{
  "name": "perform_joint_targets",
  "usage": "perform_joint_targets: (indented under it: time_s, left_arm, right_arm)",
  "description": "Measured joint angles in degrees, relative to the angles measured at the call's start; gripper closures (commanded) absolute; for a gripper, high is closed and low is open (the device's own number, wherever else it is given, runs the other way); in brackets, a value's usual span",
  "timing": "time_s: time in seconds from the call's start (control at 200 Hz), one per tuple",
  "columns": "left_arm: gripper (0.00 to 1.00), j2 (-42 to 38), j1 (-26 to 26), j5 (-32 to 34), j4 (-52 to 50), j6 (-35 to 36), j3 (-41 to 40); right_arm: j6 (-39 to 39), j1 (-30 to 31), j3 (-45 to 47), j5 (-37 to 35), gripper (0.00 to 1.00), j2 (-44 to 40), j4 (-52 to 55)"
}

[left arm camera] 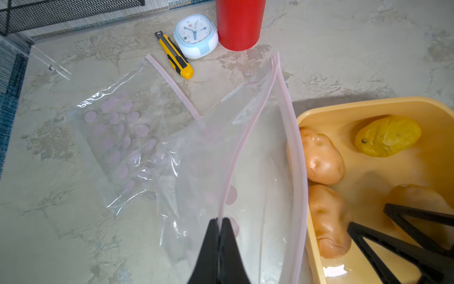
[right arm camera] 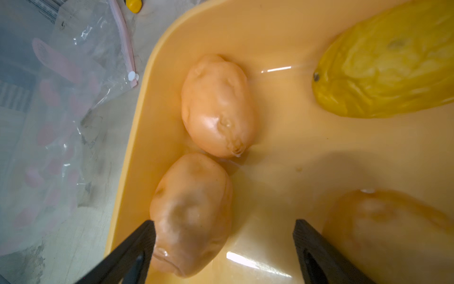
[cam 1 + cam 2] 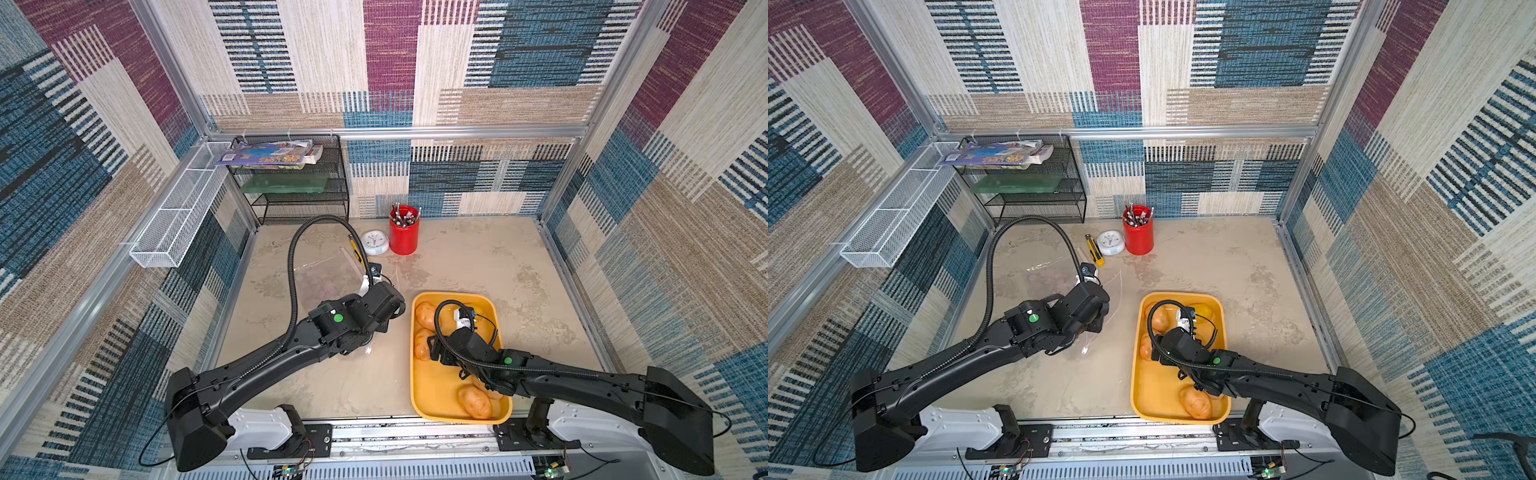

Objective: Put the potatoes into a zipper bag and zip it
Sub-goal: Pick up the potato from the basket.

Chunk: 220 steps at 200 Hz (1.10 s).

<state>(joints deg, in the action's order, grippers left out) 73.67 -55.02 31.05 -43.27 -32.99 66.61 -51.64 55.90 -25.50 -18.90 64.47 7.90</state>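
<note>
A clear zipper bag (image 1: 258, 172) with a pink zip strip and pink dots stands with its mouth open beside the yellow tray (image 1: 344, 108). My left gripper (image 1: 222, 220) is shut on one rim of the bag's mouth and holds it up. The potatoes lie in the tray: two tan ones (image 2: 216, 105) (image 2: 191, 214) along its left wall, a yellow rough one (image 2: 388, 68) at the far end, and two more tan ones (image 3: 475, 401) near the front. My right gripper (image 2: 224, 226) hangs open low in the tray. The nearer tan potato sits just ahead of its fingertips.
More clear plastic with a pink strip (image 1: 172, 83) lies flat on the table beyond the held bag. A yellow box cutter (image 1: 175, 56), a small clock (image 1: 195, 37) and a red pen cup (image 3: 404, 230) stand behind. A black mesh shelf (image 3: 291, 183) fills the back left corner.
</note>
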Motion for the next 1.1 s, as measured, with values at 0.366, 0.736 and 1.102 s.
perform_joint_targets:
  time_s: [0.366, 0.736, 1.102]
  left_arm:
    - [1.00, 6.8, 0.0, -3.2, 2.3, 0.4, 0.6]
    - [1.00, 3.9, 0.0, -3.3, 3.0, 0.4, -0.8]
    - [1.00, 2.1, 0.1, -3.3, 3.2, 0.4, -1.2]
  right_arm:
    - [-0.3, -0.1, -1.4, 3.4, 0.10, 7.1, -5.4]
    - [0.7, -0.1, -4.3, 4.4, 0.21, 12.6, -6.8]
    - [1.8, -0.5, -7.0, 4.2, 0.37, 16.4, -6.5]
